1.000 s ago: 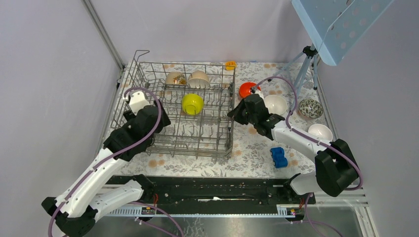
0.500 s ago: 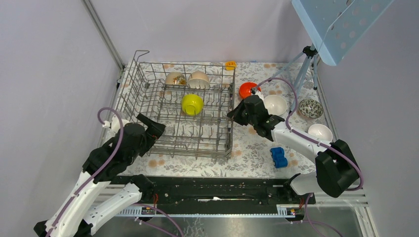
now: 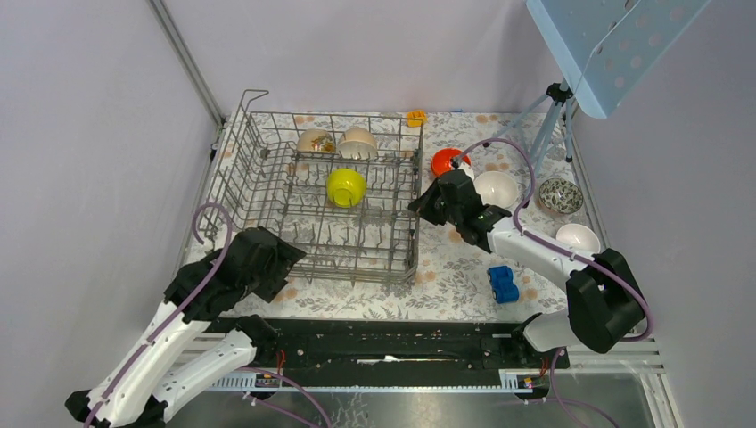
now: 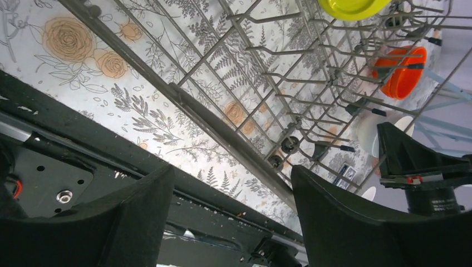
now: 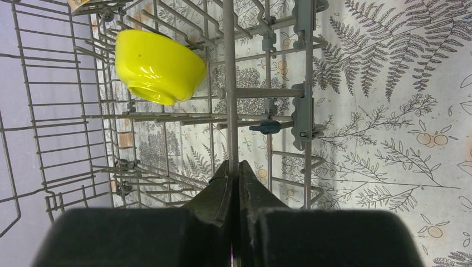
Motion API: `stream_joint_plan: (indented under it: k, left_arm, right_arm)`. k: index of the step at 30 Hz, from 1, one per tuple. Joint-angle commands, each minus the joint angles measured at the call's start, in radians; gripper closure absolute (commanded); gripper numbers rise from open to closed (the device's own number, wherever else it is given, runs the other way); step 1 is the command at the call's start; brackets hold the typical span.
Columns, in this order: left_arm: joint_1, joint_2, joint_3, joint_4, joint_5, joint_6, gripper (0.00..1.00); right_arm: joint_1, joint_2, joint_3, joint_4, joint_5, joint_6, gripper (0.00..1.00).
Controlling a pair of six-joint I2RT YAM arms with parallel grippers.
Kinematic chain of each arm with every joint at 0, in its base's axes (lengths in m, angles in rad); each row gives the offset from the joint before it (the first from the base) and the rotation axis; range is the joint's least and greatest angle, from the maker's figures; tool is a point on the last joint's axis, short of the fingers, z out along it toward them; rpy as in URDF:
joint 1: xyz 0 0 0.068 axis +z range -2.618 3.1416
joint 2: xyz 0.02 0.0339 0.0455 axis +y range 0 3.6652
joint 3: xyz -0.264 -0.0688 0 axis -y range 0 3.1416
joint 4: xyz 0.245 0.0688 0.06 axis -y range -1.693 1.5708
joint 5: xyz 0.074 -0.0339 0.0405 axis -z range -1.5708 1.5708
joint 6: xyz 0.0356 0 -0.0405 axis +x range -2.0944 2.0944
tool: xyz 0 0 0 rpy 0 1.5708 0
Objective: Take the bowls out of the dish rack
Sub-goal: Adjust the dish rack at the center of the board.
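on a fern-and-rose printed tablecloth (image 3: 446, 267) between plain lilac walls (image 3: 89, 134), the large grey wire dish rack (image 3: 258, 178) holds a round yellow-green bowl (image 3: 347, 187) and two beige bowls (image 3: 358, 143); the right gripper (image 5: 232, 167) pinches its right side wire, the left gripper (image 4: 231, 172) hangs spread wide at its near-left corner

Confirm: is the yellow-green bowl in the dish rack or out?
In: the yellow-green bowl sits tilted between tines of the dish rack, within its walls.
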Motion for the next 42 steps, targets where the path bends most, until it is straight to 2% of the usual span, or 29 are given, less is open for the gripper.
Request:
stream_joint_plan:
  k: [1,15,22,23,25,29,32,39,42]
  left_arm:
    - [-0.001,-0.003,-0.078,0.129,0.041,-0.015,0.27]
    - [-0.001,0.035,0.011,0.207,-0.134,0.070,1.00]
    - [-0.001,0.057,0.015,0.187,-0.248,0.091,1.00]
    - [-0.001,0.062,0.020,0.185,-0.266,0.103,1.00]
    - [-0.001,0.076,0.029,0.179,-0.295,0.128,1.00]
    - [0.000,0.103,0.028,0.198,-0.312,0.204,1.00]
    - [0.001,0.115,0.014,0.233,-0.302,0.267,1.00]
    - [0.020,0.155,0.034,0.261,-0.332,0.429,1.00]
    - [0.060,0.178,0.061,0.254,-0.357,0.497,1.00]
  right_arm:
    - [0.010,0.046,0.016,-0.018,0.015,0.063,1.00]
    - [0.053,-0.008,-0.051,-0.019,-0.001,0.062,1.00]
    - [0.100,-0.008,-0.070,-0.022,0.002,0.072,1.00]
    - [0.103,-0.008,-0.068,-0.026,0.001,0.070,0.97]
    - [0.104,-0.012,-0.066,-0.038,0.000,0.052,0.86]
    - [0.103,-0.042,-0.052,-0.100,0.039,0.000,0.56]
    - [0.103,-0.064,-0.023,-0.145,0.071,-0.052,0.41]
    - [0.103,-0.119,0.111,-0.292,0.208,-0.259,0.17]
    - [0.097,-0.123,0.178,-0.313,0.284,-0.358,0.13]
